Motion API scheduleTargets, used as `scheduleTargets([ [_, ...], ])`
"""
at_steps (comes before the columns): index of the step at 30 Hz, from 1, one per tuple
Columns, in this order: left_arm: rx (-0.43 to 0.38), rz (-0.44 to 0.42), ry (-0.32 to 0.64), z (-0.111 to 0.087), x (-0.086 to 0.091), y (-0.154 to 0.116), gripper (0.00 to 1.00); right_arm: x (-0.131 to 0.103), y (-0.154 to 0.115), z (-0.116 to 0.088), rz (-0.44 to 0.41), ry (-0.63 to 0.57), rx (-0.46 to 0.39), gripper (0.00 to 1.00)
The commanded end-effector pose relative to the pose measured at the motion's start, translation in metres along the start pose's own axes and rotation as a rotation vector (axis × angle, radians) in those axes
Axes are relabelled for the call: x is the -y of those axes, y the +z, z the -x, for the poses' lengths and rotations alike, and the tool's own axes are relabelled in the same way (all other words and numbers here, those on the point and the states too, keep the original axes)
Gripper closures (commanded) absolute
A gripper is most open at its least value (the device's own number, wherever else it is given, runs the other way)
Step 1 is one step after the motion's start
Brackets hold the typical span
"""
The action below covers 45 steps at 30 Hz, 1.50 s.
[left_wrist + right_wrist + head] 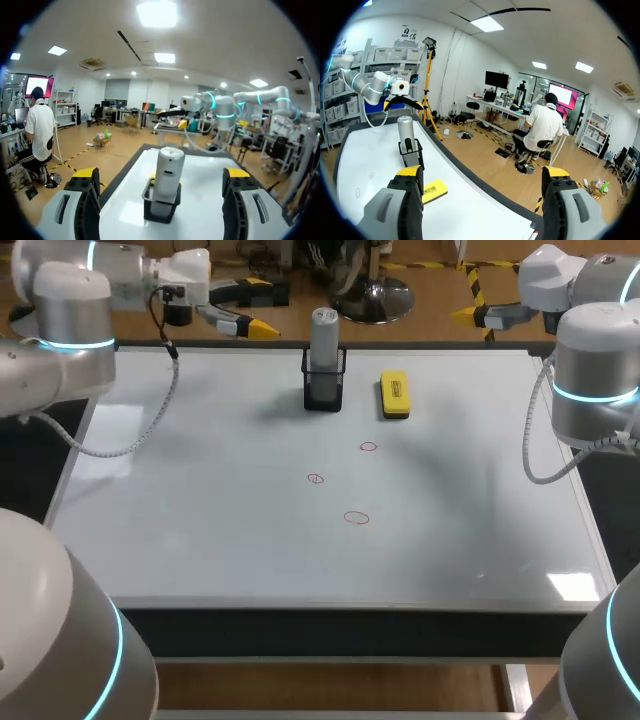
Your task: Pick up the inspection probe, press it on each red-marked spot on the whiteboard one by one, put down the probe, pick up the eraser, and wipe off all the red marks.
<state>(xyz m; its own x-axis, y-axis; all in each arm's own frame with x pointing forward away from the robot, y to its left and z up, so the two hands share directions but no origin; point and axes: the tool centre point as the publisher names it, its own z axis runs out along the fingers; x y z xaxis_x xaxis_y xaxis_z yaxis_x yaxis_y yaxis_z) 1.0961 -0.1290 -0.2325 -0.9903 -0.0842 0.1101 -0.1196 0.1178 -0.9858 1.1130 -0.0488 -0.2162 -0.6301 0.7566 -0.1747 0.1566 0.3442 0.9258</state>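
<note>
1. My left gripper (160, 172) hovers over the far left edge of the whiteboard (200, 540). Its fingers are spread wide and grip nothing.
2. My right gripper (482, 172) hangs at the far right corner of the whiteboard. Its fingers are also wide apart and empty.
3. The probe (324, 332), a grey cylinder, stands upright in a black holder (323, 392) near the far edge, about mid-width. In the left wrist view I see it ahead of the fingers and well apart from them.
4. The yellow eraser (395, 396) lies flat just right of the holder, apart from it.
5. Three red marks lie nearer than the holder, around the board's middle: the far mark (369, 447), the middle mark (316, 479) to its left, and the near mark (356, 518).
</note>
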Motion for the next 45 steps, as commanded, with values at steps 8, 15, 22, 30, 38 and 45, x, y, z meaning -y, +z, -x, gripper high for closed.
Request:
scheduleTargets([
  [8,-0.094,0.024,0.002,0.01,-0.018,0.039,0.0,0.001,0.0,0.001,0.002,0.0,-0.002,0.0],
  [15,-0.081,0.044,0.009,0.007,-0.025,0.057,0.0,0.001,0.0,0.001,0.002,0.0,-0.002,0.0],
  [22,-0.074,0.044,0.001,0.009,-0.033,0.076,0.0,0.001,0.0,0.001,0.002,0.0,-0.002,0.0],
  [30,-0.046,0.041,-0.006,0.004,-0.036,0.088,0.0,0.001,0.0,0.001,0.002,0.0,-0.002,0.0],
  [38,-0.036,0.038,-0.004,-0.001,-0.035,0.094,0.0,0.001,0.0,0.001,0.002,0.0,-0.002,0.0],
  [45,-0.035,0.035,-0.007,-0.005,-0.037,0.102,0.0,0.001,0.0,0.001,0.002,0.0,-0.002,0.0],
])
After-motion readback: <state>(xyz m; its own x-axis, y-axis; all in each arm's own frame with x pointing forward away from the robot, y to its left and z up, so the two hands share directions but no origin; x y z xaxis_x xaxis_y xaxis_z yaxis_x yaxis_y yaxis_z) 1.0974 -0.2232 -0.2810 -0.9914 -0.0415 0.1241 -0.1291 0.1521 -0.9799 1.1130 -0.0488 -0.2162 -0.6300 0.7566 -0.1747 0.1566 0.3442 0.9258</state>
